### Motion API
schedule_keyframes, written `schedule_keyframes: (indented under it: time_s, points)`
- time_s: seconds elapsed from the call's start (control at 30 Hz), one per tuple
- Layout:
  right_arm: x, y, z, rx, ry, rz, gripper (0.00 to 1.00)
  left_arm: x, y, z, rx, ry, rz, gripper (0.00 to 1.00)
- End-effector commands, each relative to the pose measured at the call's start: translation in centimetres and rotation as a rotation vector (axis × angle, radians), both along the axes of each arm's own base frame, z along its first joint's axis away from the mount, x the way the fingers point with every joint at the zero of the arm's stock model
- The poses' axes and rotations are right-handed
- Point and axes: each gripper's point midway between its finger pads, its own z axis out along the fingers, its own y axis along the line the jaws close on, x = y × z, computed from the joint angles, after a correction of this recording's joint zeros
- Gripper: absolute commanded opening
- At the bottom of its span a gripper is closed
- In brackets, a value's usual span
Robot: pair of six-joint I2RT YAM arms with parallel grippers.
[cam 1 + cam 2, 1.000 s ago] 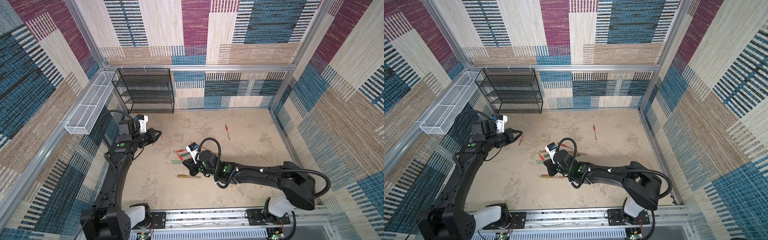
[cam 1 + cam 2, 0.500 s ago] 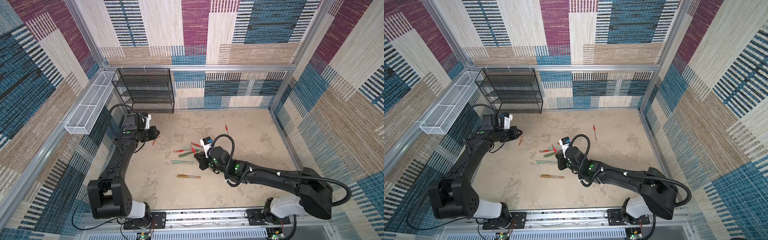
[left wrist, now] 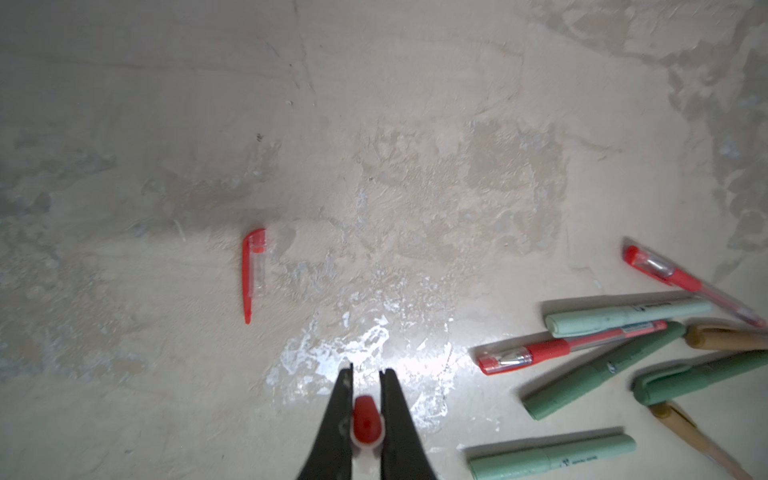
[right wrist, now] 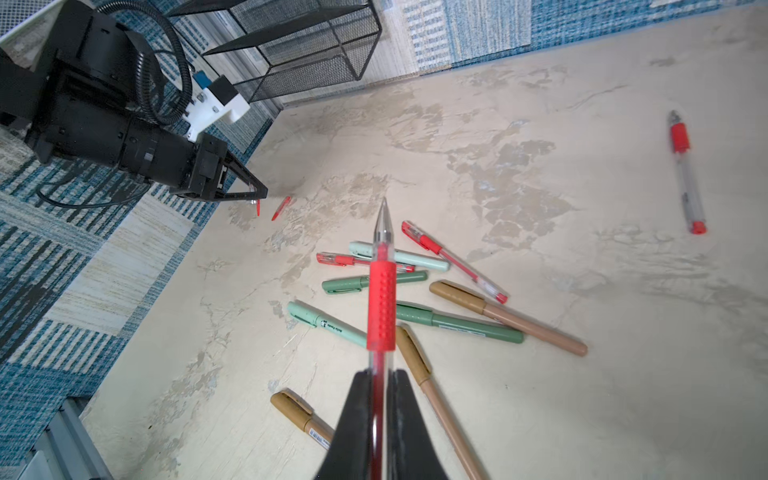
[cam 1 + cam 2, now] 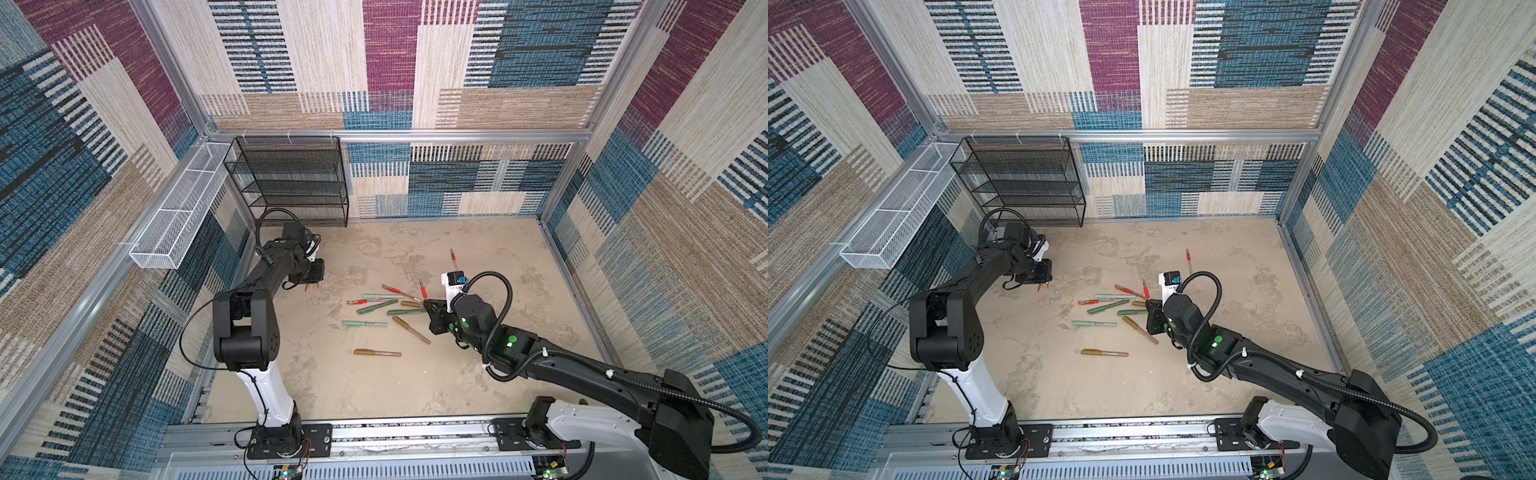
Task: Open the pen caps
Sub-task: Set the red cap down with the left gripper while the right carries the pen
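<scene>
A red cap is clamped in the left claw, the bare pen in the right claw, nearer the capped pens.

In both top views the left arm stands left of centre, its elbow folded and its forearm reaching up-frame. The left gripper apparently points steeply downward, jaws closed on a red cap. The right arm stretches low from the lower right toward centre, with the right gripper clamped on a red pen.
</scene>
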Motion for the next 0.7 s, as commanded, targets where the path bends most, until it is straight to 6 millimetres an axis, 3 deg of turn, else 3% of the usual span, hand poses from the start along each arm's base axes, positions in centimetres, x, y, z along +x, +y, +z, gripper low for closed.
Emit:
schedule_keyframes:
  time_s: [0.0,0.43,0.67]
  points:
    - [0.0,-0.7,0.2,0.015,-0.001,-0.027,0.00,-0.5,0.9,-1.8,0.086,0.077,-0.030,0.00]
    - [-0.6,-1.1,0.1,0.018,-0.009,-0.010,0.00,0.9,2.0,-5.1,0.205,0.177,-0.031,0.00]
    - [-0.6,-1.2,0.5,0.018,-0.019,-0.011,0.00,1.2,2.6,-6.2,0.233,0.207,-0.017,0.10]
